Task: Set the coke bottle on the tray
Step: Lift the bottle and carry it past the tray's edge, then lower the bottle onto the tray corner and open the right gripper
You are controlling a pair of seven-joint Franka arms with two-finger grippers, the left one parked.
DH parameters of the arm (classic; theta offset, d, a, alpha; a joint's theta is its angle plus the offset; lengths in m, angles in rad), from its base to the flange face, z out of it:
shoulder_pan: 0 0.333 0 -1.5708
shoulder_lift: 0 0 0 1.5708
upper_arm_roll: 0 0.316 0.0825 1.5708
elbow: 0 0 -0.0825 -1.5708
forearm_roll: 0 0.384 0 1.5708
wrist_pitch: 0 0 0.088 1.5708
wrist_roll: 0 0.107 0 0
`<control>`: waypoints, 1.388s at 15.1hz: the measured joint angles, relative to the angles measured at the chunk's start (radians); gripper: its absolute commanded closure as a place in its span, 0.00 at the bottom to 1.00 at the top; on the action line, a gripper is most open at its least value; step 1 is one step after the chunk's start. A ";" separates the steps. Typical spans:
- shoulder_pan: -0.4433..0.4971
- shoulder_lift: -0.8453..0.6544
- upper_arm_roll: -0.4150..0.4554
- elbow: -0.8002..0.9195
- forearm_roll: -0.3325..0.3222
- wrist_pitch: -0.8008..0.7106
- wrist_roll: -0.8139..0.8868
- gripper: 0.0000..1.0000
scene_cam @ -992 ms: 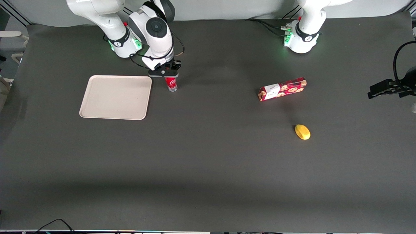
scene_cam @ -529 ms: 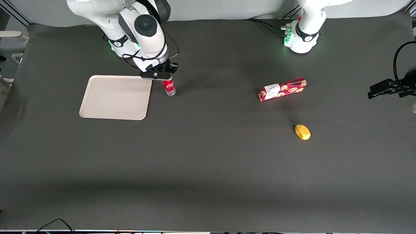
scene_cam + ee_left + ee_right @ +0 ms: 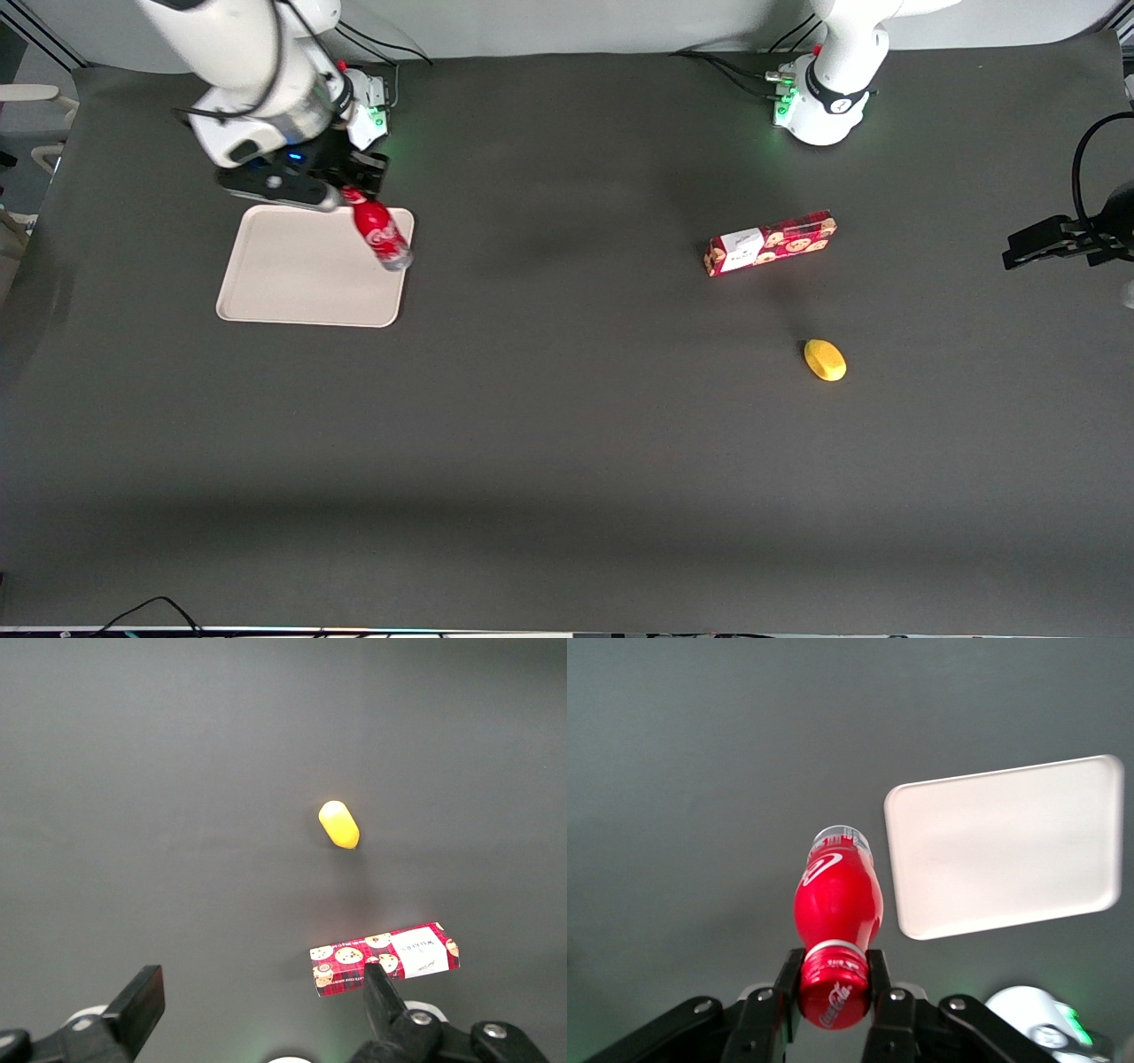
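Beige tray flat on the dark tabletop toward the working arm's end, bare inside, ready to receive 1 item. At about 1 o'clock of the tray's middle, end effector closed on the red cap of the coke bottle. Bottle carried off the tabletop, near upright, clear base down, seeming in the front view to hang over the tray's corner nearest the parked arm's end. In the wrist view, though, the bottle shows apart from the tray, over bare tabletop. Judged mid-transfer: raised to clear the low rim, not yet over the tray's centre. Cap grip leaves the base free to touch down first, yet lets the body swing. Little levelling probably needed before lowering, though the bottle still risks tipping on release.

Toward the parked arm's end, well apart from all this, red cookie box lying flat, and at 5 o'clock from it, nearer the front camera, a yellow lemon-like object. Neither concerns the task.
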 measured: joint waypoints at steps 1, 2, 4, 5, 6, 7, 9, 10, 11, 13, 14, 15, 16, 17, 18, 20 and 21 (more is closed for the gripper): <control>-0.005 -0.002 -0.031 0.034 -0.008 -0.057 -0.052 1.00; -0.009 -0.004 -0.065 0.058 -0.023 -0.108 -0.109 1.00; -0.014 -0.014 -0.142 0.081 -0.077 -0.173 -0.234 1.00; -0.016 -0.021 -0.184 0.083 -0.098 -0.189 -0.301 1.00; -0.021 -0.028 -0.227 0.084 -0.110 -0.199 -0.369 1.00; -0.028 -0.033 -0.268 0.084 -0.121 -0.203 -0.432 1.00; -0.044 -0.037 -0.338 0.070 -0.158 -0.199 -0.542 1.00; -0.054 -0.039 -0.365 0.041 -0.168 -0.172 -0.585 1.00; -0.060 -0.045 -0.391 -0.008 -0.171 -0.118 -0.620 1.00; -0.066 -0.065 -0.448 -0.150 -0.176 0.041 -0.685 1.00; -0.070 -0.076 -0.478 -0.224 -0.178 0.118 -0.718 1.00; -0.076 -0.085 -0.508 -0.289 -0.181 0.182 -0.751 1.00; -0.083 -0.093 -0.533 -0.341 -0.192 0.232 -0.781 1.00; -0.090 -0.099 -0.554 -0.387 -0.205 0.278 -0.807 1.00; -0.095 -0.107 -0.576 -0.433 -0.216 0.328 -0.827 1.00; -0.098 -0.120 -0.634 -0.532 -0.228 0.440 -0.874 1.00; -0.102 -0.124 -0.664 -0.577 -0.229 0.487 -0.903 1.00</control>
